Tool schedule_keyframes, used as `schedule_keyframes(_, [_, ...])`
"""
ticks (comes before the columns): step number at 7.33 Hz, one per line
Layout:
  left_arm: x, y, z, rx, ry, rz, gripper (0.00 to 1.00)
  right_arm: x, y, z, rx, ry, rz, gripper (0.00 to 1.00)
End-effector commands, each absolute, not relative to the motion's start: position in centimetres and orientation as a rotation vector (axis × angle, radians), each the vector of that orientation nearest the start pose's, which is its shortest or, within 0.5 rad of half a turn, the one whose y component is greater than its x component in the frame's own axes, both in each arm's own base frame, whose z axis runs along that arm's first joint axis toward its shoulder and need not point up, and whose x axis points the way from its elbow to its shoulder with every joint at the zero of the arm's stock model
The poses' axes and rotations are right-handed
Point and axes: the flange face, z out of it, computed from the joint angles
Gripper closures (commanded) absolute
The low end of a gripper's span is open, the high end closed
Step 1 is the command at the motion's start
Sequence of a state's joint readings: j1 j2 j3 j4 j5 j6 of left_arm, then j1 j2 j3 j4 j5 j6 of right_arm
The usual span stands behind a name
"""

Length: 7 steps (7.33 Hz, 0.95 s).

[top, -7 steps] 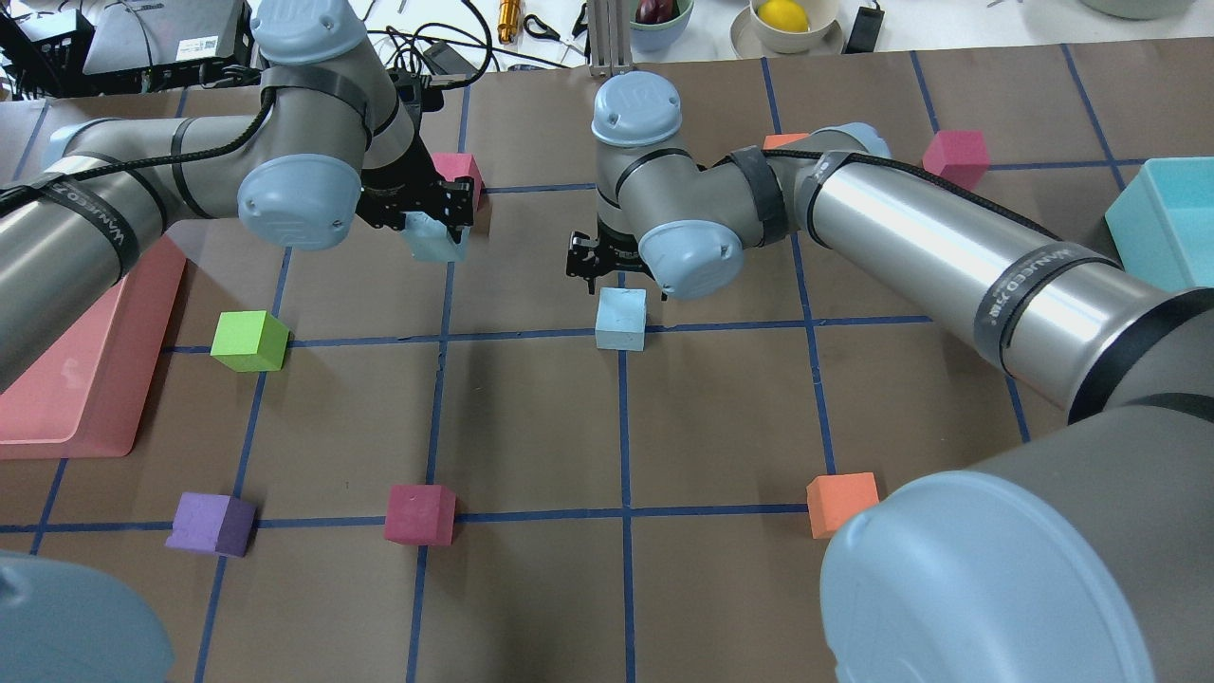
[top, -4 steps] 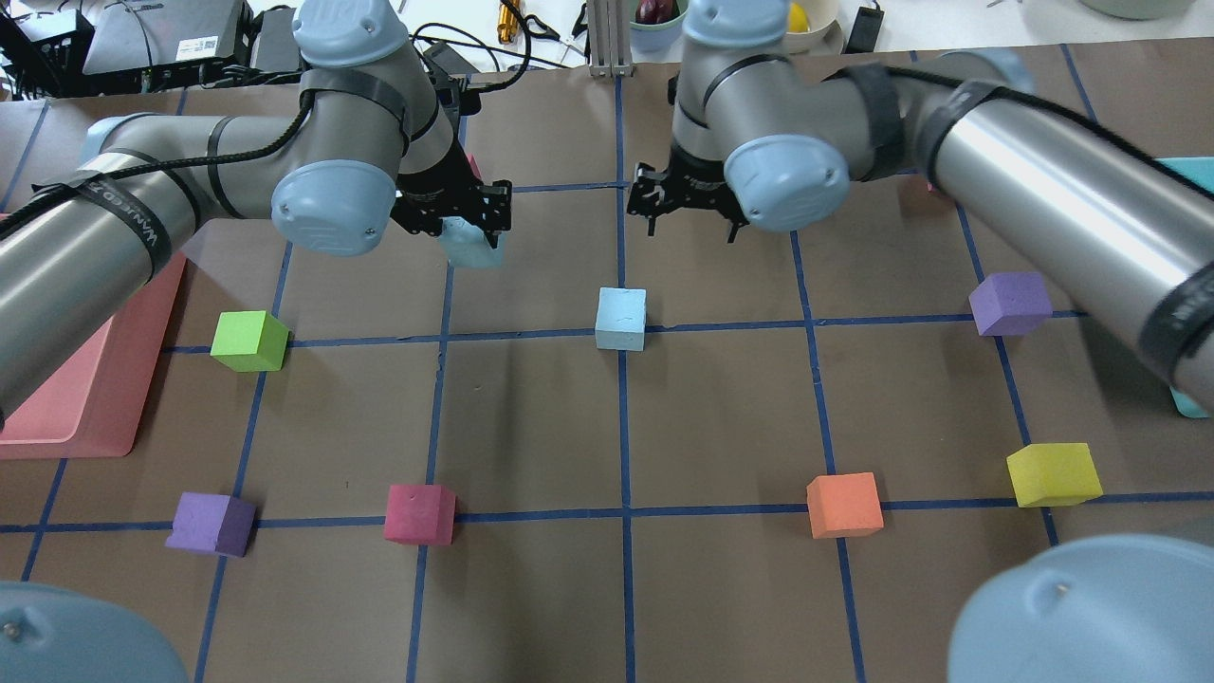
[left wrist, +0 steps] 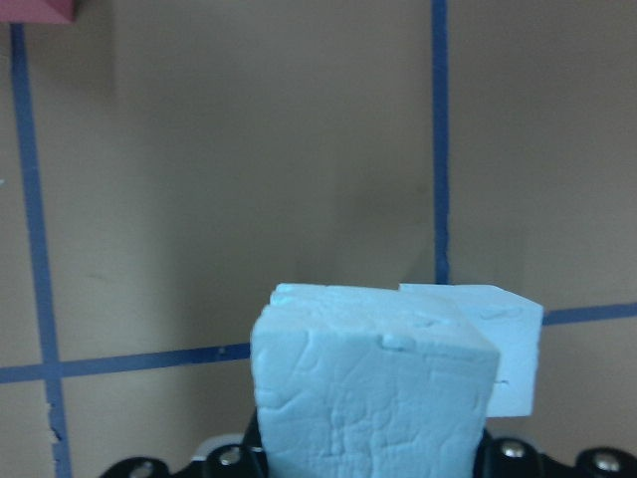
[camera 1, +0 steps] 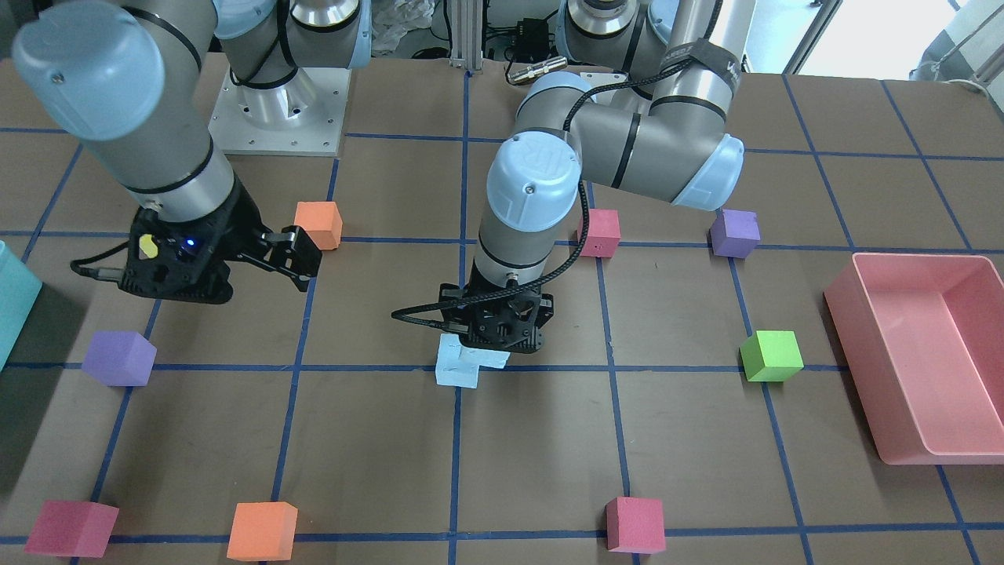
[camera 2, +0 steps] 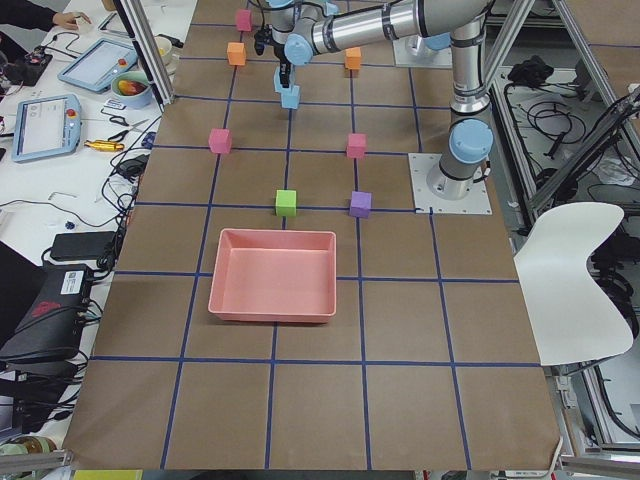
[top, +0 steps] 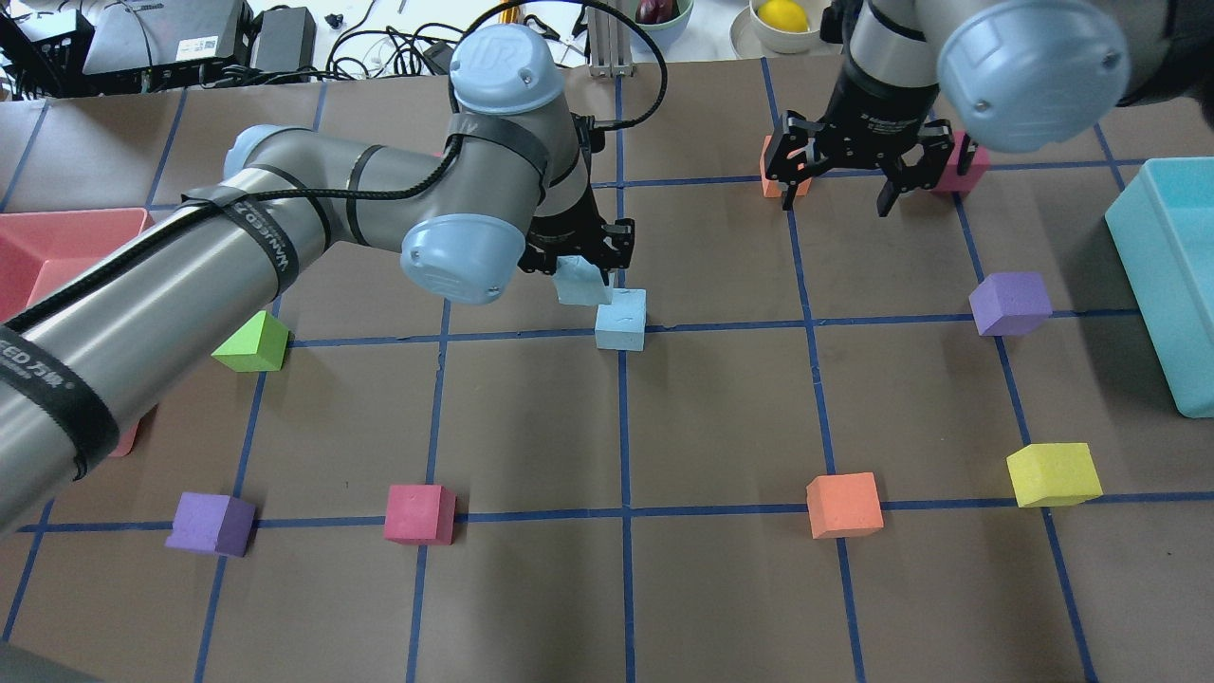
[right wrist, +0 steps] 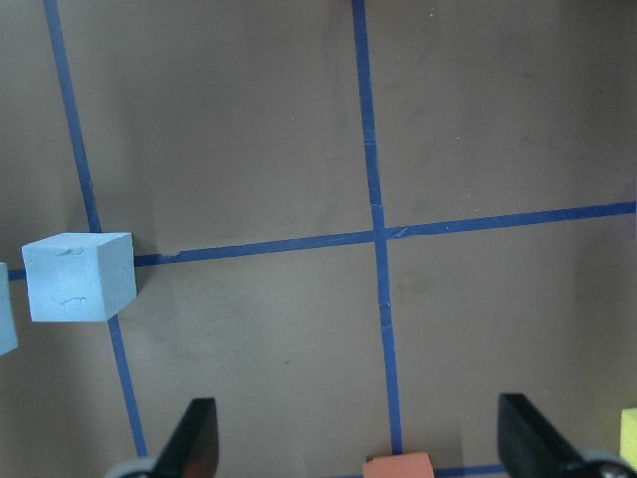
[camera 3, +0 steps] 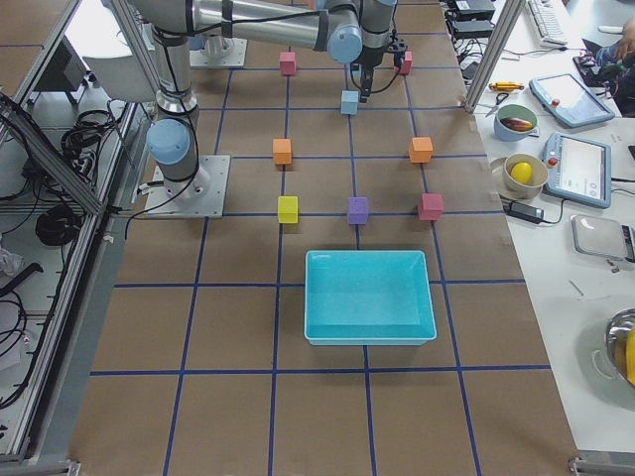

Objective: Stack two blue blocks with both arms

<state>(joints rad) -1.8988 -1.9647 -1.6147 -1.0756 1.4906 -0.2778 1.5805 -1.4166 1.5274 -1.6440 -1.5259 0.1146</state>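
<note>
One blue block rests on the table at a blue tape crossing near the middle. My left gripper is shut on the second blue block, which hangs tilted just left of and behind the resting one. In the left wrist view the held block fills the foreground, with the resting block partly hidden behind its right side. From the front, the held block overlaps the resting block. My right gripper is open and empty, far back on the right, well away from both blocks.
A pink tray lies at the left edge and a teal bin at the right edge. A green cube, purple cubes, magenta cubes, orange cubes and yellow cube are scattered around.
My left arm has carried its blue block rightwards and towards the resting block. My right arm has drawn back to the far right, its gripper still open.
</note>
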Motion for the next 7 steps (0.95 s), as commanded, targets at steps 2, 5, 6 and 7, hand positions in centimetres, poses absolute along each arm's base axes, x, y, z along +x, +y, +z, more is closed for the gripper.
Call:
schedule_keyframes(2, [-36.7, -53.7, 28.3, 0.137, 3.228, -0.061, 1.00, 13.3, -53.2, 46.2, 0.179, 3.093, 0.046, 0.00])
schedule_keyframes(5, [-36.4, -55.0, 27.4, 0.147, 3.147, -0.094, 1.00, 13.5, -50.6, 48.5, 0.168, 3.092, -0.018, 0.00])
schedule_keyframes(6, [-36.3, -54.8, 27.2, 0.149, 3.143, -0.086, 1.00, 13.5, -49.8, 48.7, 0.178, 3.093, 0.001, 0.00])
schedule_keyframes(7, [-36.2, -54.6, 26.3, 0.149, 3.138, -0.063, 1.00, 13.6, -49.0, 49.2, 0.176, 3.094, 0.018, 0.00])
